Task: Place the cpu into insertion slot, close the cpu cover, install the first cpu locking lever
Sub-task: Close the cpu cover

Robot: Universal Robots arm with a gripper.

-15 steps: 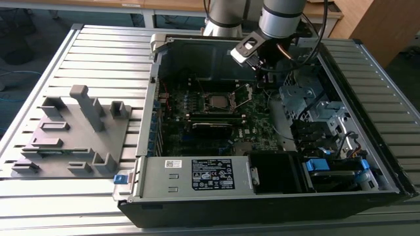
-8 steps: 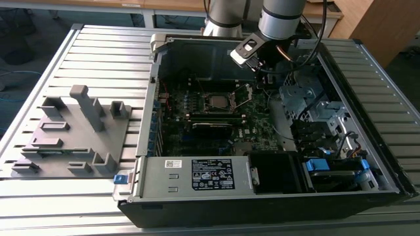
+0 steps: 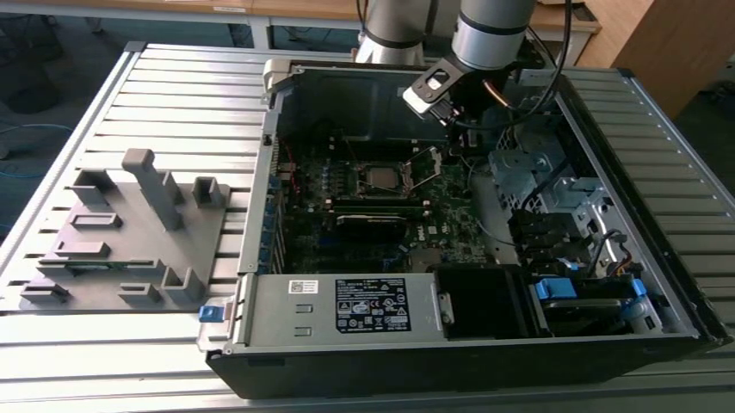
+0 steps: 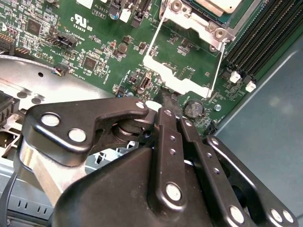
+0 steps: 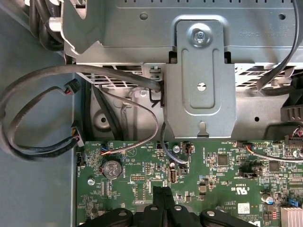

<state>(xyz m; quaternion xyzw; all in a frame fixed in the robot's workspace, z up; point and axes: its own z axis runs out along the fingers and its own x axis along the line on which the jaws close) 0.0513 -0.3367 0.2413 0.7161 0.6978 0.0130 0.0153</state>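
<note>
On the slatted worktop (image 3: 172, 77) an open computer case (image 3: 460, 361) is laid on its side. A grey moulded fixture (image 3: 126, 232) is set beside it at the exterior view's left. Nearest inside the case a labelled power supply (image 3: 344, 305) is seen, and beyond it the green motherboard (image 3: 448, 224).

The cpu (image 3: 379, 178) is seated in its socket at the middle of the board. The cpu cover (image 4: 161, 64) is swung up and open at the socket's side toward the exterior view's right, so the cpu is left uncovered.

In the second wrist view the gripper (image 4: 168, 100) is held just at the cover's free edge, with its fingers pressed together and nothing seen between them. Whether the cover is touched cannot be told. A coin cell (image 4: 193, 109) is shown beside the fingertips in both wrist views.

Farther on, the first wrist view shows looped cables (image 5: 28, 118) and a steel bracket (image 5: 201, 80) on the case wall. Farthest, the arm (image 3: 494, 26) is seen reaching down into the case.
</note>
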